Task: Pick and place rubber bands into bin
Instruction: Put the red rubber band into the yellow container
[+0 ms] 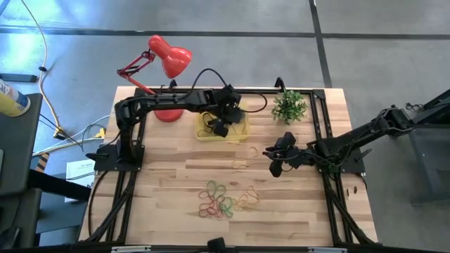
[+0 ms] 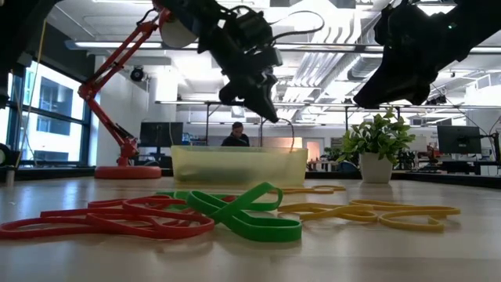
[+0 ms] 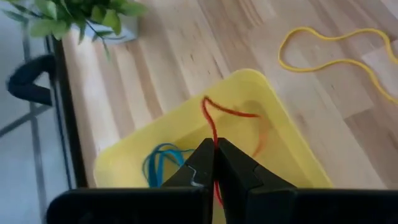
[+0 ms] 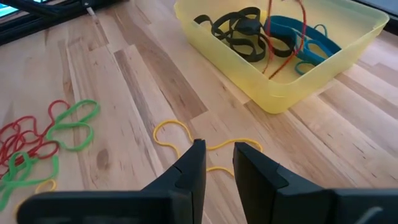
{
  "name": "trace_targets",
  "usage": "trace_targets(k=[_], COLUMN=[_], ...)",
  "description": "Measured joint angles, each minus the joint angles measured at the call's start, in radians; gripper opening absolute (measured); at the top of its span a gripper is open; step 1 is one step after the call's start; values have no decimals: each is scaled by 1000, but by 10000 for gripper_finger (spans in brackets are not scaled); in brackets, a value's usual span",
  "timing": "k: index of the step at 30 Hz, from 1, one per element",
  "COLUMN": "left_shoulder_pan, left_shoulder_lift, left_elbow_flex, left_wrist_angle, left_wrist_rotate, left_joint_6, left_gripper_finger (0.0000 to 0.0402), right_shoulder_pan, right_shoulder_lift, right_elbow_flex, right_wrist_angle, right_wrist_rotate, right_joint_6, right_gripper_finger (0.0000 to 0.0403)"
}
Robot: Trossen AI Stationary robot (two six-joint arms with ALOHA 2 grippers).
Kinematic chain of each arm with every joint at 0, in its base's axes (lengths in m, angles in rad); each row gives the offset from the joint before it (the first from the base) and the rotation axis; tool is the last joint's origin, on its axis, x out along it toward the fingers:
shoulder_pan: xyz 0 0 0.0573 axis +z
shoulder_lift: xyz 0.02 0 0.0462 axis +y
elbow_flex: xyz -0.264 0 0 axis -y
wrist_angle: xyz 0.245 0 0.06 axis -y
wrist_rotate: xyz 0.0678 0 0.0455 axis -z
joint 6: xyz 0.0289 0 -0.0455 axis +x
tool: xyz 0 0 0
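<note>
Nearest you on the counter (image 1: 295, 211) lay the loose rubber bands (image 1: 223, 199), red, green and yellow loops in a tangle, with a separate yellow band (image 4: 205, 147) lying just short of the bin. Above that yellow band hung the right end effector (image 4: 218, 163), fingers narrowly parted and empty. Farther back sat the bin (image 1: 223, 133), yellow and translucent, already holding black and blue bands. Over it hung the left end effector (image 3: 214, 165), pinched shut on a red band (image 3: 214, 123) that dangled into the bin. To finish this step well, you would open only while the band hung wholly inside the walls. The right wrist view showed the bin's contents; the low view showed only its hazy wall.
</note>
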Motion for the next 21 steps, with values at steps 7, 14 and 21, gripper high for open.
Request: trace_targets(k=[7,14,21], left_shoulder_pan=[0,-3,-54], left_shoulder_lift=[0,-1,-59], left_elbow_flex=[-23,-23,-3], left_wrist_angle=[-4,-10,-130], left_wrist_rotate=[48,72,219], left_joint_6=[-23,-33,-30], left_gripper_finger=[43,119,142], right_shoulder_pan=[0,0,0], right_shoulder_lift=[0,0,0], right_elbow_flex=[0,0,-1], right_wrist_angle=[-1,0,1], right_wrist_rotate=[4,-3,-12], right_joint_6=[-7,-4,-2], right_gripper_finger=[73,73,73])
